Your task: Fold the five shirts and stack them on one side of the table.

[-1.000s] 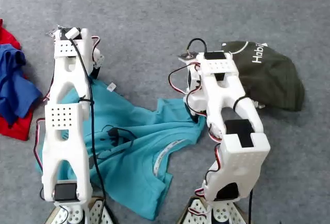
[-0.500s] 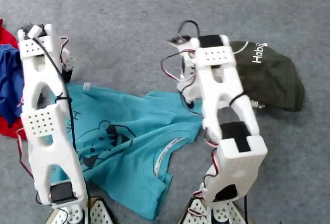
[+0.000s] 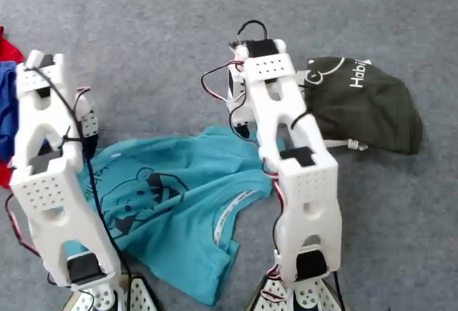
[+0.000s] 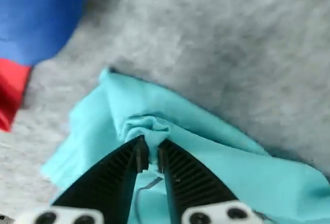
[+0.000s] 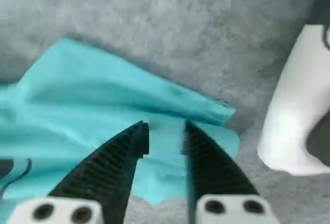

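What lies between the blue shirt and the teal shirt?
A bare stretch of grey table, seen in the left wrist view between blue shirt and teal shirt.

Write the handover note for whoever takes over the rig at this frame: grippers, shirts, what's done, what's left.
Left gripper: shut on a pinch of the teal shirt near one edge.
Right gripper: open, over that shirt's opposite edge.
Dark green shirt: bunched to the right. Blue shirt and red shirt: heaped at the left.
Done: nothing visibly folded or stacked.
Left: spread and fold this one, then the others, and stack them on one side.
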Controlling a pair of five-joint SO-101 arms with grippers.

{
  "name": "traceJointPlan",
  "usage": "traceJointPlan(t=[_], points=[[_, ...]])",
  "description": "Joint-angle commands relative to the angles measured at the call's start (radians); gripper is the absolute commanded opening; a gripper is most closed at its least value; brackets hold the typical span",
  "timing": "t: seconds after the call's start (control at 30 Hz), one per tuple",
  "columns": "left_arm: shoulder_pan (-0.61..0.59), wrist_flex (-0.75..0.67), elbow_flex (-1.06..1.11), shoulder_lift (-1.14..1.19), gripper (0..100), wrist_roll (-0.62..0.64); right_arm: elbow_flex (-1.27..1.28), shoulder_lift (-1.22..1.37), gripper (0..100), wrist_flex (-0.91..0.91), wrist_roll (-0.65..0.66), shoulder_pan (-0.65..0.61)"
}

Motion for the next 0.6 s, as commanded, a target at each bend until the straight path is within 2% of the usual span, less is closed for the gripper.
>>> traceJointPlan(t=[0.0, 0.2, 0.37, 0.57], points=[[-0.065, 0.005, 0.03, -0.086, 3, -0.089, -0.076, -0.012, 6.4, 0.031, -0.02, 0.005], [-0.165, 0.005, 0.12, -0.138, 3, -0.279, -0.002, -0.15, 6.4, 0.008, -0.012, -0.017], [-0.209, 0.005, 0.254, -0.147, 3, -0.382, 0.004, -0.09, 6.4, -0.12, -0.018, -0.023], [-0.203, -0.026, 0.352, -0.152, 3, -0.419, -0.084, 0.053, 8.7, -0.141, 0.038, -0.084]])
